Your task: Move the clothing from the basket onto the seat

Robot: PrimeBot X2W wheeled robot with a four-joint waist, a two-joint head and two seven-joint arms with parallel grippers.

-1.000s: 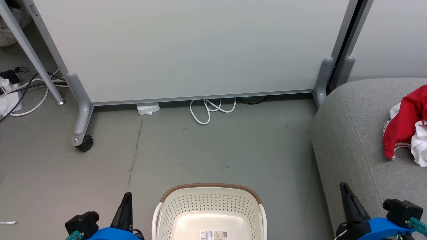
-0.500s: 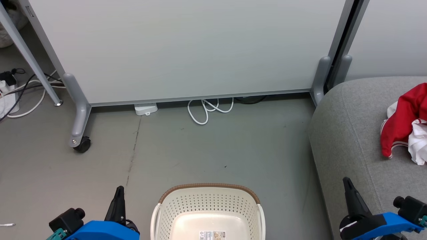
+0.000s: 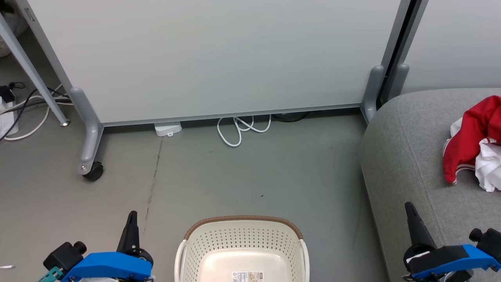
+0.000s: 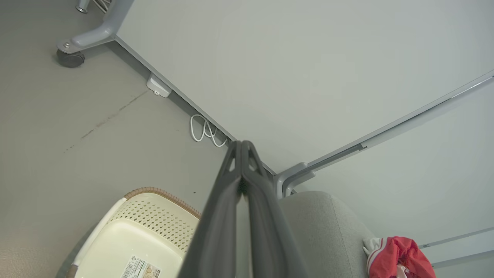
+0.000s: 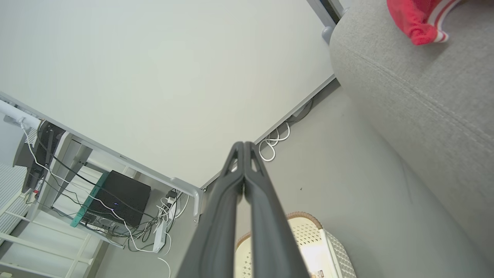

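Clothing (image 3: 467, 145): red fabric bunched with white parts, striped trim along one hem. Lying in a crumpled heap on top of the seat (image 3: 403, 156), well in from its rounded far-left corner and from the edge facing the floor (image 3: 235, 176). Cut off by the head view's right border. Apart from both grippers.

Seat: grey upholstery, rounded edges, seam running along the side. Standing on the floor to the robot's right, far-left corner close to a foot of the partition panel (image 3: 219, 58).

Basket (image 3: 242, 225): cream, perforated walls, brown woven-look rim. Standing upright on the floor directly ahead of the robot, near the seat's left edge but apart from it. Cream bottom in plain sight, printed label (image 3: 246, 276) lying on it.

Left gripper (image 3: 132, 214): fully closed, nothing between the fingers. Positioned above the floor just left of the basket, tips pointing away from the robot. Confirmed in the left wrist view: fingertips meeting.

Right gripper (image 3: 408, 204): likewise fully closed, holding nothing. Seen in the head view against the seat's near-left edge, well short of the clothing.

Surroundings: pale partition panel on grey feet, caster (image 3: 94, 171) under the left foot. Coiled white cable (image 3: 238, 131) and small white box (image 3: 167, 128) on the floor at the panel's lower edge.
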